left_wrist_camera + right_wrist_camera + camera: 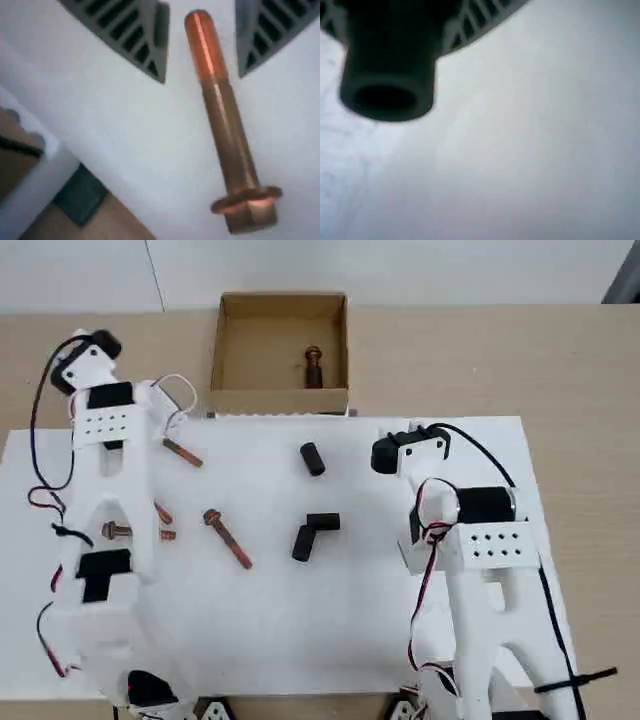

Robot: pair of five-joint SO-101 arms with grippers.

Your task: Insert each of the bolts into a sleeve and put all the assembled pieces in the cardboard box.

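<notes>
My left gripper point(200, 70) stands open just above the white mat, its two ribbed fingers point(135, 35) on either side of the shaft tip of a copper bolt point(225, 130). In the high view that bolt point(183, 453) lies beside the left arm. My right gripper point(395, 30) is shut on a black sleeve point(387, 95), held above the mat with its open bore showing. Another bolt point(228, 538) lies mid-mat, and more bolts point(117, 531) lie partly under the left arm. Loose sleeves point(312, 458) point(315, 533) lie at the centre. The cardboard box point(228, 350) holds one assembled piece point(313, 367).
The white mat point(300, 640) covers the wooden table, and its near half is bare. The box stands just past the mat's far edge. The right arm point(470, 530) rises over the mat's right side, with loose wires hanging beside both arms.
</notes>
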